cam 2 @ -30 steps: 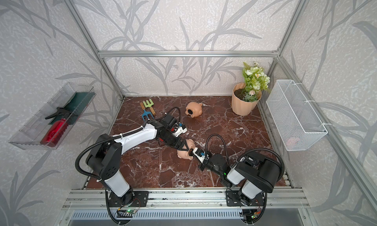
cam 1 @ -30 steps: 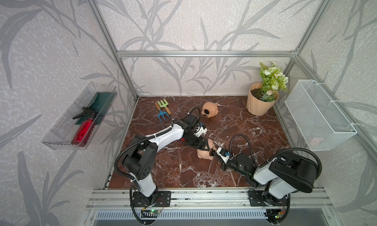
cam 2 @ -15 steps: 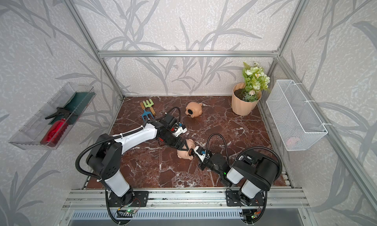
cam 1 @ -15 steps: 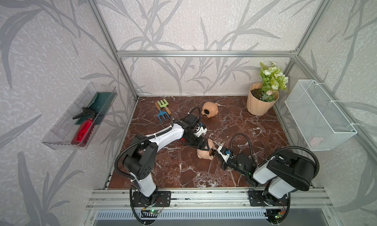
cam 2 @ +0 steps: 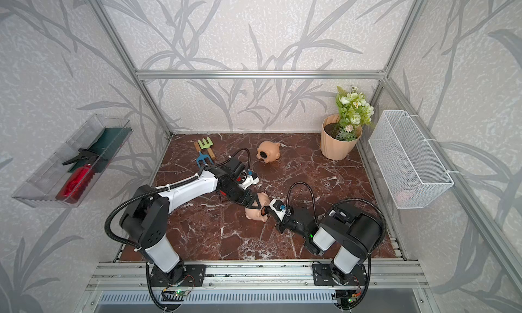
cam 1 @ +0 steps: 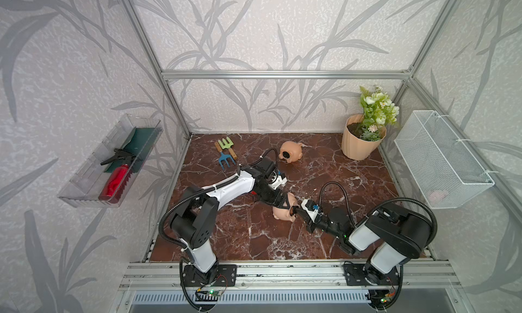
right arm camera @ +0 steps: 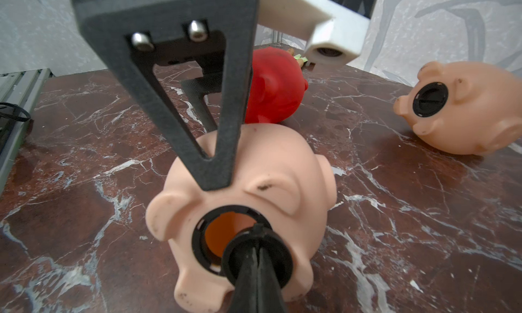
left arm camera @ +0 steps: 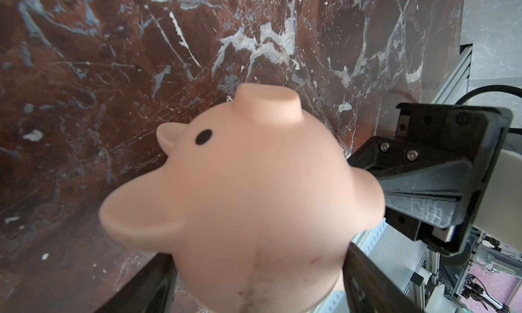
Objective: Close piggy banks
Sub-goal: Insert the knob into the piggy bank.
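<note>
Right wrist view: the right gripper (right arm camera: 256,250), fingers pressed together, pinches a black plug (right arm camera: 282,258) at the rim of the open belly hole of the near peach piggy bank (right arm camera: 282,161). This bank lies on its side on the marble tabletop (right arm camera: 395,212), belly toward that gripper; the plug is not seated and the orange interior shows. The left gripper (cam 1: 284,202) clasps this bank from the opposite side, one finger (right arm camera: 216,176) on its flank. Only the left wrist view shows its snout, eye and ears. Behind it lies the red piggy bank (right arm camera: 271,91), plain in the right wrist view yet almost wholly hidden under the left arm in both top views. Farther back, well apart, the far peach piggy bank (cam 1: 291,154) lies on its side, a fitted plug (right arm camera: 430,99) closing its belly. Count: three banks (two peach, one red), two plugs, two grippers. A flower pot (cam 1: 358,147) stands in the far corner.
</note>
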